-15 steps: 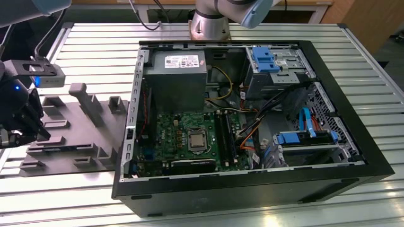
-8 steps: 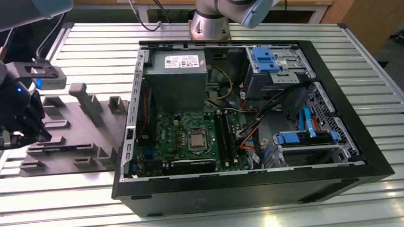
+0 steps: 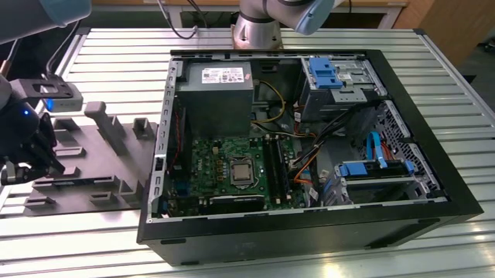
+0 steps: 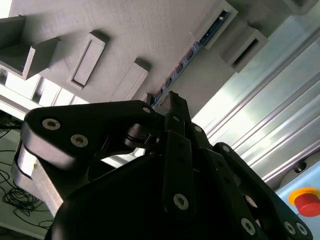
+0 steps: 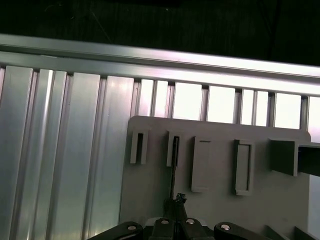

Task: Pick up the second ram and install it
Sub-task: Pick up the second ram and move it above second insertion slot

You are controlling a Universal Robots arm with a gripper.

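the second ram (image 4: pixel 191 54) stands on its thin edge in the grey holder plate (image 4: pixel 150 30). it is a dark strip with small blocks along its side, and it runs through the plate's narrow slotted uprights. in the first wrist view the second ram (image 5: pixel 173 167) reads as a thin dark line from one slotted upright straight to my tool (image 5: pixel 176 201). in both wrist views my tool (image 4: pixel 172 100) has its fingers drawn together at the near end of the strip, with nothing held between the tips. the strip's far end sits in its slot.

around it, the holder plate (image 5: pixel 215 210) carries several other raised rectangular pockets and blocks, all light grey. the plate lies flat on the slatted metal worktop (image 5: pixel 60 150).

in the exterior view my tool (image 3: pixel 22 168) hangs low over the holder plate (image 3: pixel 97 176) at the exterior view's left edge. it is well apart from the open computer case (image 3: pixel 309 237), which lies on the worktop (image 3: pixel 116 52) just beside the plate, on the exterior view's right of it. inside the case the green board (image 3: pixel 220 156) lies face up with long black slots (image 3: pixel 276 165) along one side. a grey power supply (image 3: pixel 217 87) sits beyond it, and blue drive brackets (image 3: pixel 325 72) are in the far corner. the arm's base (image 3: pixel 258 32) stands behind the case. in the second wrist view a red button (image 4: pixel 306 199) shows past the worktop (image 4: pixel 260 115).
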